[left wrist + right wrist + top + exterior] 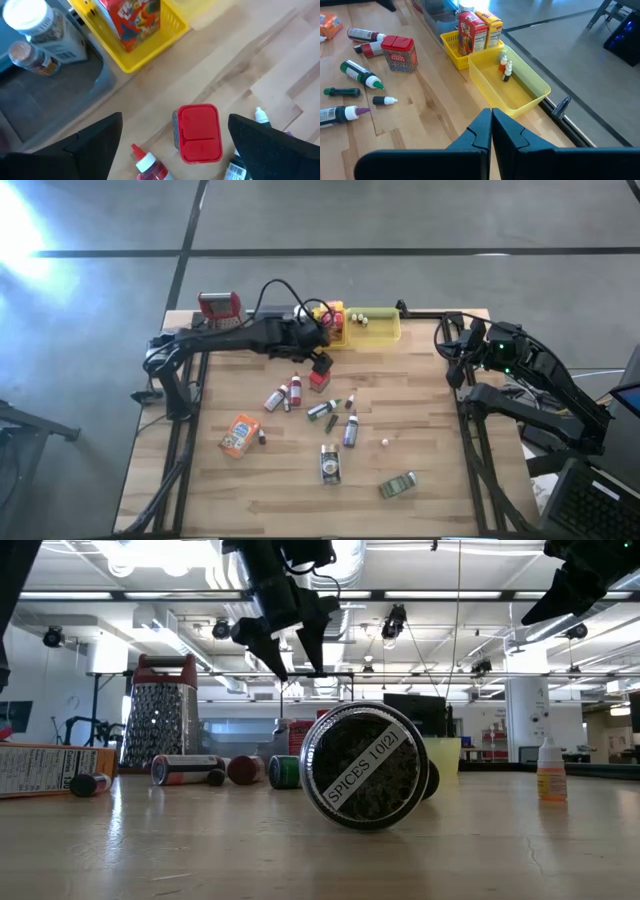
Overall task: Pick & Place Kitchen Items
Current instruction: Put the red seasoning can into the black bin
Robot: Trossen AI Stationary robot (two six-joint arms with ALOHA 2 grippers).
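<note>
So the left gripper [172, 145] hangs jaws wide apart right over the red-lidded tin [199, 133], bottom centre of the left wrist view. The tin stands upright between the fingers, lid's long side running along the gap. Beyond it, upper left, sits the yellow basket [165, 27]. Right gripper [491, 131], pinched together, waits far off.

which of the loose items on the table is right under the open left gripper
The red-lidded tin, standing upright between the left gripper's spread fingers; the bottles around it lie flat, off to the sides.
</note>
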